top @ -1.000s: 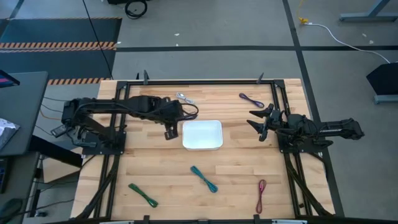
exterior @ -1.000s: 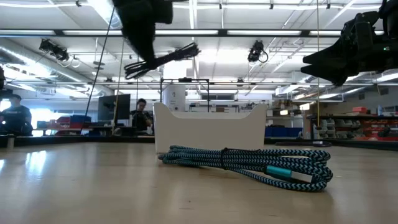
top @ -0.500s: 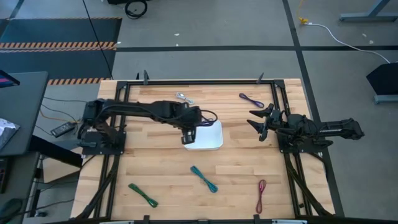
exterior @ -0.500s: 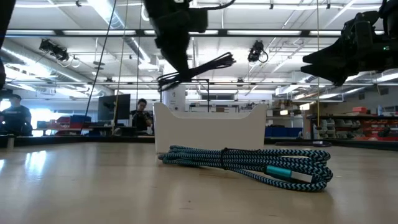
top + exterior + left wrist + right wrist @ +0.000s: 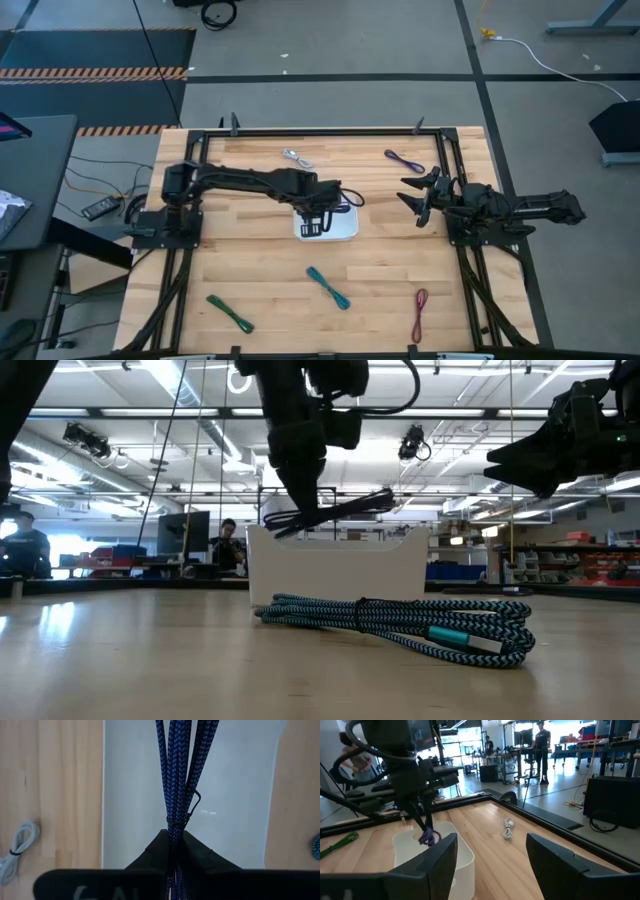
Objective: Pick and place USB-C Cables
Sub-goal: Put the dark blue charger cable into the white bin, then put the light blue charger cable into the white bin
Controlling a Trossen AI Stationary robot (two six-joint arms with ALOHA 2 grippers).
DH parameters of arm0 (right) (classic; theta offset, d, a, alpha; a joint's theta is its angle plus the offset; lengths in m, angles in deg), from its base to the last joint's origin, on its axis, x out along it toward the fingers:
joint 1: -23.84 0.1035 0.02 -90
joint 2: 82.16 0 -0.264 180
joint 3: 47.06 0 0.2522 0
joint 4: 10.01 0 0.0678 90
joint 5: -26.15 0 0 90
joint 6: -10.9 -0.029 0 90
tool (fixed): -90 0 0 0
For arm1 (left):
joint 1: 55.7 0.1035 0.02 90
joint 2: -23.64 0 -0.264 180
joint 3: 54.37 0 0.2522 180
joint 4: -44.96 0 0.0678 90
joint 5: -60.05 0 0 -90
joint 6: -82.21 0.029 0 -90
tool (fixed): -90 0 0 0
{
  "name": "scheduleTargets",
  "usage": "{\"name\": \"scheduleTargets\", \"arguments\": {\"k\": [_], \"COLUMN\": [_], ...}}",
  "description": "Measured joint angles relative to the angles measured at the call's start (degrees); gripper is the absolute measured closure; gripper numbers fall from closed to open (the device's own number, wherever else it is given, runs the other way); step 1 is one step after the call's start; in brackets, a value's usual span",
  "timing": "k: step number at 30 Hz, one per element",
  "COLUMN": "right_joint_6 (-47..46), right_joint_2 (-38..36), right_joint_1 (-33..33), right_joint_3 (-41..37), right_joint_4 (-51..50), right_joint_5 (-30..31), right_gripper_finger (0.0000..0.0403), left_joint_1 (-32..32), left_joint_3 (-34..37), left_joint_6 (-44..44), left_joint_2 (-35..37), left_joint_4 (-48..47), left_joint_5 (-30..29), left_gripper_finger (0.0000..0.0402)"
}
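Observation:
My left gripper (image 5: 318,208) hangs over the white tray (image 5: 345,232), shut on a dark blue braided cable bundle (image 5: 335,512) that sits about level with the tray's rim (image 5: 340,540). My right gripper (image 5: 412,195) waits open near the table's right side, touching nothing. Flat on the wood lie a purple cable (image 5: 403,160), a silver-white one (image 5: 296,157), a teal one (image 5: 328,287), a green one (image 5: 230,313) and a dark red one (image 5: 420,314). The teal bundle (image 5: 400,625) fills the low view's foreground. My left gripper pinches the dark blue bundle between its two fingers, right beside the bundle's black tie (image 5: 176,820). The fingers (image 5: 300,495) come from above, pointing down, and lie across the strands. The bundle is lifted clear, nearly level and slightly tilted, its longer part (image 5: 370,502) sticking out to one side.
Black frame rails (image 5: 320,131) run along the table's far edge and down both sides. Bare wood lies between the tray and the teal cable. In the right wrist view the silver-white cable (image 5: 508,828) lies beyond the tray (image 5: 462,851). People stand in the room behind.
My left gripper has carried the dark blue bundle toward the table's right, from beside the tray's left edge to over the tray, and has come down until the bundle is near the rim. It has stayed shut. The bundle has kept its near-level tilt.

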Motion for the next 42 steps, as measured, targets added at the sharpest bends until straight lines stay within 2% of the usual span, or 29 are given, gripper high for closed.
{"name": "scheduleTargets", "arguments": {"k": [6,17,26,35,42], "right_joint_6": [0.00,-0.02,-0.02,-0.02,-0.20], "right_joint_2": [0.00,0.00,0.00,0.00,0.00], "right_joint_1": [0.00,0.00,0.00,0.00,0.00], "right_joint_3": [0.00,0.00,0.00,0.01,0.02], "right_joint_4": [-0.18,-0.35,-0.55,-1.15,-1.44], "right_joint_5": [-0.02,-0.07,-0.07,-0.07,-0.07], "right_gripper_finger": [0.0159,0.0159,0.0159,0.0159,0.0159], "left_joint_1": [0.20,0.20,-0.63,-7.73,-14.72], "left_joint_3": [-0.01,-0.01,-1.52,-11.04,-11.33], "left_joint_6": [0.05,0.09,0.14,5.29,4.57], "left_joint_2": [-1.21,-1.23,0.14,0.54,0.55], "left_joint_4": [0.18,0.36,-0.67,-5.45,-5.29], "left_joint_5": [0.02,-0.02,-0.93,-0.90,-0.85], "left_gripper_finger": [0.0363,0.0290,0.0279,0.0279,0.0279]}}
